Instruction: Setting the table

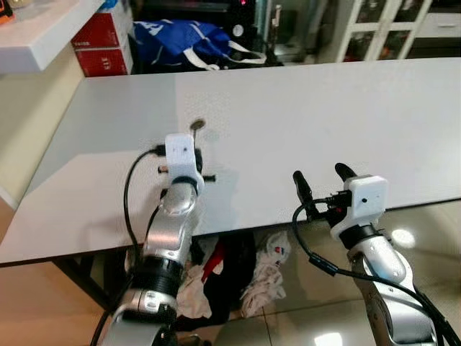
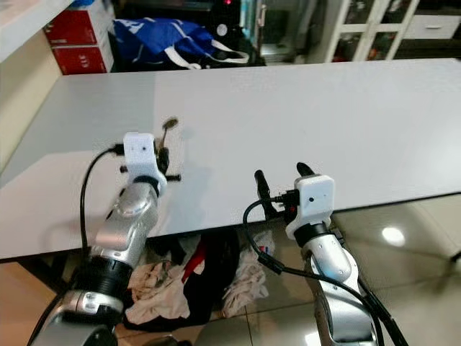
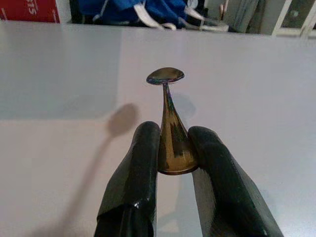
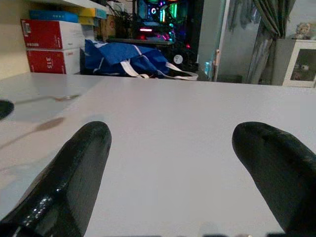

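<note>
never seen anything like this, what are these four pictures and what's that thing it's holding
This is a humanoid robot with two silver arms, each ending in a two-fingered black claw. The top two pictures come from cameras in its head, looking down at a white table. The other two come from cameras on its wrists, looking along the fingers. The left claw is shut on the handle of a metal spoon, held over the table with its bowl pointing away. The right claw is open and empty at the table's near edge. Beyond the table lies a blue bag.
</note>
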`<state>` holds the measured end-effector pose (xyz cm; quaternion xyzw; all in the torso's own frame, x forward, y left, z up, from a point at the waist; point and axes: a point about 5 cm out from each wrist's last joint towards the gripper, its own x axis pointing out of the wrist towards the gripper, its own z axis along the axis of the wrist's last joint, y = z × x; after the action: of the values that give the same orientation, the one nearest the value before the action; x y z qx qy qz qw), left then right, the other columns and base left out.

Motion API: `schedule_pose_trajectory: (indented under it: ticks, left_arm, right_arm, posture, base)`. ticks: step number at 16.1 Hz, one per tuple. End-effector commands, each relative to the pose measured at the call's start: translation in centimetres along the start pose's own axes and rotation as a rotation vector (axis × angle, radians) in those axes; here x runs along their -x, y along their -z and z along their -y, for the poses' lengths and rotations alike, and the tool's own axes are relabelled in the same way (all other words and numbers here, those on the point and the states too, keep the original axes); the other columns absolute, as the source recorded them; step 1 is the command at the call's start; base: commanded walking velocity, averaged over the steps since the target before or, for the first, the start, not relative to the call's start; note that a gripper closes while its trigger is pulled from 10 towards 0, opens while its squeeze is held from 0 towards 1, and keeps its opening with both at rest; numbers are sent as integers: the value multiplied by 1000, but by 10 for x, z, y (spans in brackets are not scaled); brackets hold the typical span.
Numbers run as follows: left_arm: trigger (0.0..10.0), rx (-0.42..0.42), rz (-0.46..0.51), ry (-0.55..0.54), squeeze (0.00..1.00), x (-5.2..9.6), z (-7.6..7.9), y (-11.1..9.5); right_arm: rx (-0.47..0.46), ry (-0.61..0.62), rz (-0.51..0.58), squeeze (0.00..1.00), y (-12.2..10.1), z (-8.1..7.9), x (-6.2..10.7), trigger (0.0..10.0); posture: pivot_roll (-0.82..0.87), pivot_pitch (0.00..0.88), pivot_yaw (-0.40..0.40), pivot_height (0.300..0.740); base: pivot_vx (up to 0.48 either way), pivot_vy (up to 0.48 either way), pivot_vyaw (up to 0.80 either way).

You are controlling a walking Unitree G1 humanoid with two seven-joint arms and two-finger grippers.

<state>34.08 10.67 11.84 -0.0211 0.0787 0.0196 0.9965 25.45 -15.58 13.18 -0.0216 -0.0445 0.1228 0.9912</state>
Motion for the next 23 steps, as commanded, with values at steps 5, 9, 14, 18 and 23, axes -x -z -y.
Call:
schedule_pose_trajectory:
  ticks: [5, 9, 14, 18, 23]
  left_arm:
    - [0, -88, -41, -82, 0, 8, -9, 13]
    - [0, -121, -76, -105, 0, 16, -5, 24]
    - [9725, -146, -126, -52, 0, 20, 6, 33]
    - [10000, -130, -112, -50, 0, 17, 5, 28]
    - [10000, -147, -75, -43, 0, 15, 5, 22]
  right_arm:
    - [-4, -60, -4, 0, -7, 8, -13, 10000]
    - [-35, -117, -14, 0, -14, 13, -22, 10000]
    - [-125, -243, -43, 0, -18, 4, -27, 10000]
    - [-137, -242, -50, 0, -16, -1, -25, 10000]
    - [-148, -188, -57, 0, -11, -3, -23, 10000]
  posture:
    - [-52, 28, -27, 740]
    - [-48, 40, -57, 740]
    - [-53, 50, -43, 740]
    - [-51, 48, -27, 740]
    - [-42, 45, -28, 740]
  base:
    - [0, 0, 0]
    - [0, 0, 0]
    - [0, 0, 0]
    - [0, 0, 0]
    - [0, 0, 473]
